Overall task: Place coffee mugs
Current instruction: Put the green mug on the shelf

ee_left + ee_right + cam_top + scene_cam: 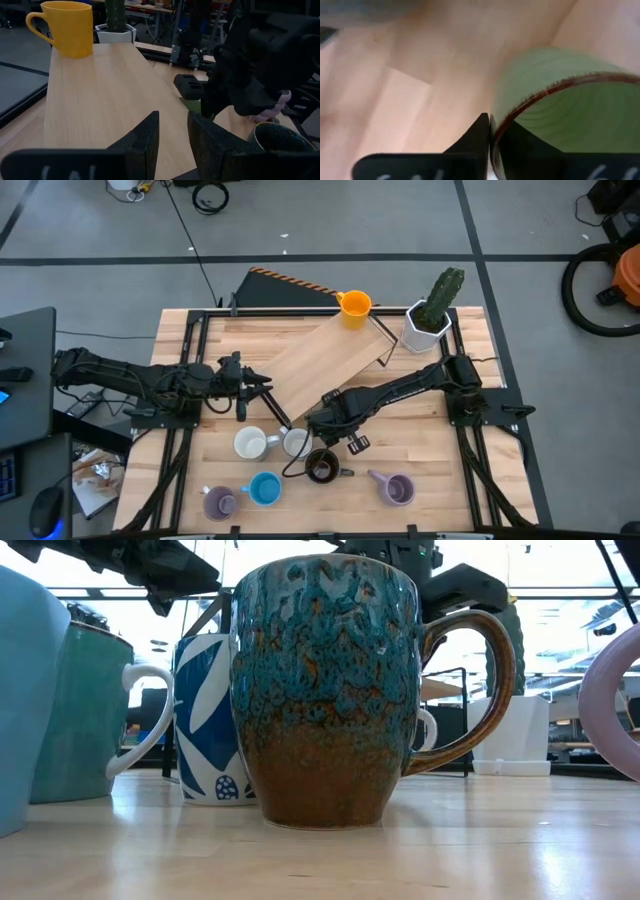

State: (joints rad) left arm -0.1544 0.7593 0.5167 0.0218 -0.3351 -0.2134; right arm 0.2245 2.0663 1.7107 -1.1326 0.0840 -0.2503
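Low view, nearest first: dark brown mug (320,690) upright on the table (320,860), close to the front edge and filling the middle. Light blue mug (20,690) at one side of it, purple mug (620,710) at the other, both cut off by the frame, narrow gaps between. Just behind, a white mug with blue pattern (205,720), partly hidden by the brown one.

From above: a second purple mug (218,502) at the front left corner, beside the blue one. Crowded front row; bare wood open to the right of the right-hand purple mug and along the right edge.

Farther in, at mid-table: right gripper (490,122) clenched on the rim of the green mug (550,75), one finger outside the wall, one inside. Cannot tell whether the mug's base is on the wood. Dark brown mug just in front of this grip, so little clearance there.

Left gripper (172,117) at mid-left, fingers slightly parted, grasping nothing, pointed along the raised wooden board (330,355).

Farthest: board running diagonally to the back edge, orange mug (355,308) at its far end, cactus pot (425,325) just beside that corner.
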